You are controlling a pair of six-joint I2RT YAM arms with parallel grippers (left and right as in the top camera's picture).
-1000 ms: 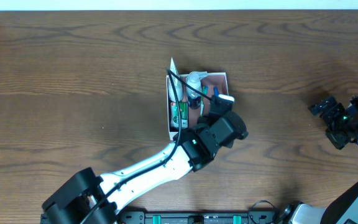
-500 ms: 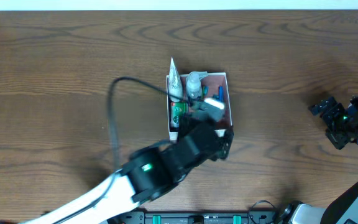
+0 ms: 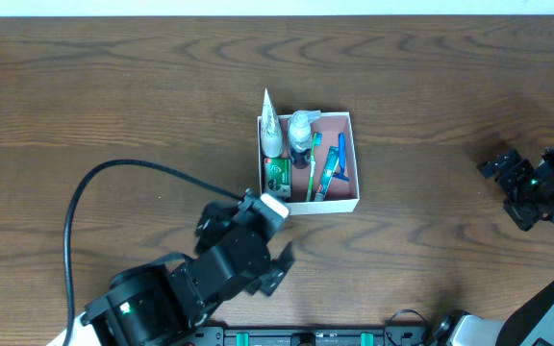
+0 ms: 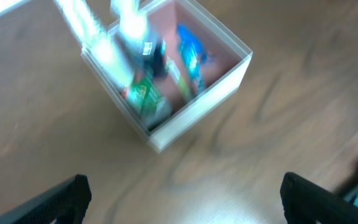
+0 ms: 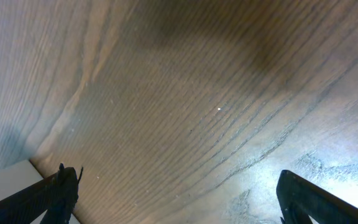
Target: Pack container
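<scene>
The container (image 3: 356,159) is a white square box with a pinkish inside, standing mid-table. In it are a white tube (image 3: 271,130), a clear bottle (image 3: 300,128), a green toothbrush (image 3: 312,169), a blue item (image 3: 336,161) and a green packet (image 3: 276,174). My left gripper (image 3: 253,233) hangs open and empty just in front of the box's near-left corner. The left wrist view is blurred and shows the container (image 4: 201,103) ahead of the open gripper (image 4: 194,205). My right gripper (image 3: 508,185) is open over bare wood at the far right, and in its own view this gripper (image 5: 179,202) holds nothing.
A black cable (image 3: 113,178) loops from my left arm over the table's near-left part. The white tube's tip sticks out past the box's far-left wall. A pale edge (image 5: 5,180) shows at the lower left of the right wrist view.
My left gripper has opened and pulled back from over the container toward the near-left, uncovering the box's contents. Its cable swung out to the left. The right arm has not moved.
</scene>
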